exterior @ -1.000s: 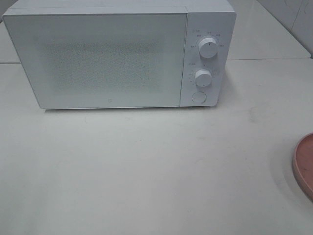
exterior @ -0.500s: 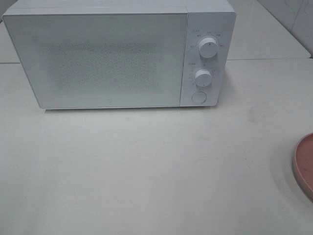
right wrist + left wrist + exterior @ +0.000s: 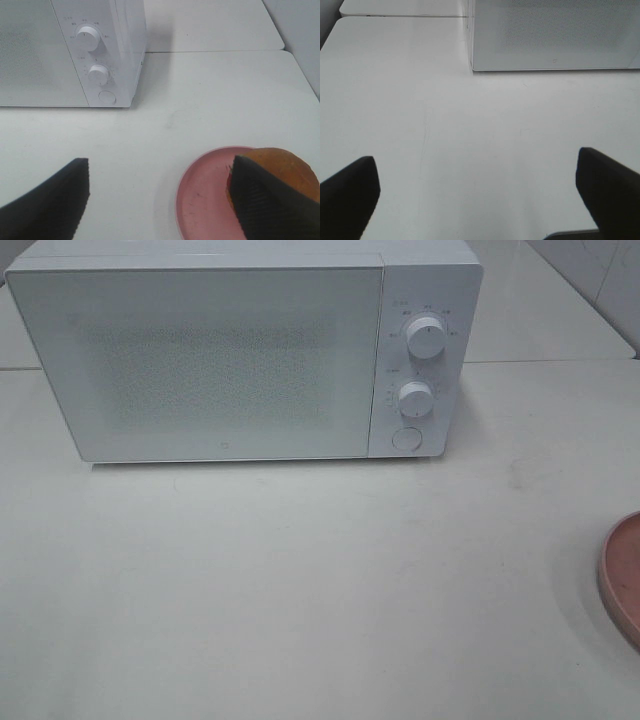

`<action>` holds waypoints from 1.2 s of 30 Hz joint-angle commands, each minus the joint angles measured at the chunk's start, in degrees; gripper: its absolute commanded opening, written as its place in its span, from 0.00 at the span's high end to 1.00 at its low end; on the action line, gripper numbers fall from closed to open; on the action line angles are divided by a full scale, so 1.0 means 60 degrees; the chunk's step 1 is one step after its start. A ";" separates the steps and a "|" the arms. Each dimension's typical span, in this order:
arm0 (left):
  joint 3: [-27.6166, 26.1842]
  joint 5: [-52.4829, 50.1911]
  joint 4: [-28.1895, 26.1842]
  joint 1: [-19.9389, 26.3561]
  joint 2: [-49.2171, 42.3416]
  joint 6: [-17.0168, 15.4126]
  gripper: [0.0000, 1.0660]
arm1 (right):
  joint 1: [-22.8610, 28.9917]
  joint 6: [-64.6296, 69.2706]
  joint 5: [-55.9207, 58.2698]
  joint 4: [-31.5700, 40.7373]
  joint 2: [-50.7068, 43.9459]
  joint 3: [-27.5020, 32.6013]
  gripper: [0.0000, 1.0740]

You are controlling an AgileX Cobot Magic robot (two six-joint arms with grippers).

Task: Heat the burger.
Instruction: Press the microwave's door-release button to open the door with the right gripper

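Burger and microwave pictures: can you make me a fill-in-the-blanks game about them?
1. The burger sits on a plate coloured ____.
2. The door of the microwave is ____.
3. The microwave has ____ round knobs above its button.
4. The left gripper and right gripper are both ____, holding nothing.

Missing words: pink; shut; two; open.

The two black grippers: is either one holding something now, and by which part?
Nothing is held. The left gripper and the right gripper are both open; the golden-brown domed burger lies on the round pink plate.
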 commanded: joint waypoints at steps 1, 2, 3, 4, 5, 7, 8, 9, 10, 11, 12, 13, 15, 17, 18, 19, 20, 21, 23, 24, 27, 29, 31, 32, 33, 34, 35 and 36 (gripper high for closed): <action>0.0000 -0.0143 -0.0010 -0.0048 -0.0210 0.0010 0.04 | -0.0038 0.0019 -0.0859 -0.0029 0.0554 -0.0076 0.30; 0.0000 -0.0143 -0.0010 -0.0048 -0.0210 0.0010 0.04 | -0.0038 0.0010 -0.1327 -0.0038 0.0898 -0.0076 0.30; 0.0000 -0.0143 -0.0010 -0.0048 -0.0210 0.0010 0.04 | -0.0038 0.0010 -0.1327 -0.0038 0.0898 -0.0076 0.30; 0.0000 -0.0143 -0.0010 -0.0048 -0.0210 0.0010 0.04 | -0.0038 0.0010 -0.1557 -0.0038 0.1098 -0.0076 0.30; 0.0000 -0.0143 -0.0010 -0.0048 -0.0210 0.0010 0.04 | -0.0038 0.0010 -0.1986 -0.0038 0.1499 -0.0076 0.30; 0.0000 -0.0143 -0.0010 -0.0048 -0.0210 0.0010 0.04 | -0.0038 0.0010 -0.2177 -0.0038 0.1652 -0.0076 0.30; 0.0000 -0.0143 -0.0010 -0.0048 -0.0210 0.0010 0.04 | -0.0038 0.0010 -0.2645 -0.0038 0.2063 -0.0076 0.30; 0.0000 -0.0143 -0.0010 -0.0048 -0.0210 0.0010 0.04 | -0.0038 0.0010 -0.2645 -0.0038 0.2063 -0.0076 0.30; 0.0000 -0.0143 -0.0010 -0.0048 -0.0210 0.0010 0.04 | -0.0038 0.0010 -0.2874 -0.0038 0.2235 -0.0076 0.30; 0.0000 -0.0143 -0.0010 -0.0048 -0.0210 0.0010 0.04 | -0.0038 0.0010 -0.2874 -0.0038 0.2235 -0.0076 0.30; 0.0000 -0.0143 -0.0010 -0.0048 -0.0210 0.0010 0.04 | -0.0038 0.0010 -0.3314 -0.0038 0.2636 -0.0076 0.30; 0.0000 -0.0143 -0.0010 -0.0048 -0.0210 0.0010 0.04 | -0.0038 0.0010 -0.3686 -0.0029 0.3037 -0.0076 0.30; 0.0000 -0.0143 -0.0010 -0.0048 -0.0210 0.0010 0.04 | -0.0038 0.0010 -0.3839 -0.0029 0.3199 -0.0076 0.30; 0.0000 -0.0143 -0.0010 -0.0048 -0.0210 0.0010 0.04 | -0.0038 0.0010 -0.4192 -0.0029 0.3552 -0.0076 0.30; 0.0000 -0.0143 -0.0010 -0.0048 -0.0210 0.0010 0.04 | -0.0038 0.0010 -0.4374 -0.0029 0.3743 -0.0076 0.30; 0.0000 -0.0143 -0.0010 -0.0048 -0.0210 0.0010 0.04 | -0.0038 0.0010 -0.4736 -0.0029 0.4087 -0.0076 0.30; 0.0000 -0.0143 -0.0010 -0.0048 -0.0210 0.0010 0.04 | -0.0038 0.0010 -0.4736 -0.0029 0.4087 -0.0076 0.30; 0.0000 -0.0143 -0.0010 -0.0048 -0.0210 0.0010 0.04 | -0.0038 0.0010 -0.4880 -0.0029 0.4278 -0.0076 0.30; 0.0000 -0.0143 -0.0010 -0.0048 -0.0210 0.0010 0.04 | -0.0038 0.0010 -0.5157 -0.0029 0.4651 -0.0076 0.30; 0.0000 -0.0143 -0.0010 -0.0048 -0.0210 0.0010 0.04 | -0.0038 0.0010 -0.5309 -0.0029 0.4832 -0.0076 0.30; 0.0000 -0.0143 -0.0010 -0.0048 -0.0210 0.0010 0.04 | -0.0038 0.0010 -0.5930 -0.0029 0.5462 -0.0076 0.30; 0.0000 -0.0143 -0.0010 -0.0048 -0.0210 0.0010 0.04 | -0.0038 0.0010 -0.6112 -0.0029 0.5625 -0.0076 0.30; 0.0000 -0.0143 -0.0010 -0.0048 -0.0210 0.0010 0.04 | -0.0038 0.0010 -0.6685 -0.0029 0.6140 -0.0076 0.30; 0.0000 -0.0143 -0.0010 -0.0048 -0.0210 0.0010 0.04 | -0.0038 0.0010 -0.6685 -0.0029 0.6140 -0.0076 0.30; 0.0000 -0.0143 -0.0010 -0.0048 -0.0210 0.0010 0.04 | -0.0038 0.0010 -0.7009 -0.0029 0.6436 -0.0076 0.30; 0.0000 -0.0143 -0.0010 -0.0048 -0.0210 0.0010 0.04 | -0.0038 0.0010 -0.7009 -0.0029 0.6436 -0.0076 0.30; 0.0000 -0.0143 -0.0010 -0.0048 -0.0210 0.0010 0.04 | -0.0038 0.0010 -0.7162 -0.0029 0.6570 -0.0076 0.30; 0.0000 -0.0143 -0.0010 -0.0048 -0.0210 0.0010 0.04 | -0.0038 0.0010 -0.7439 -0.0029 0.6933 -0.0076 0.30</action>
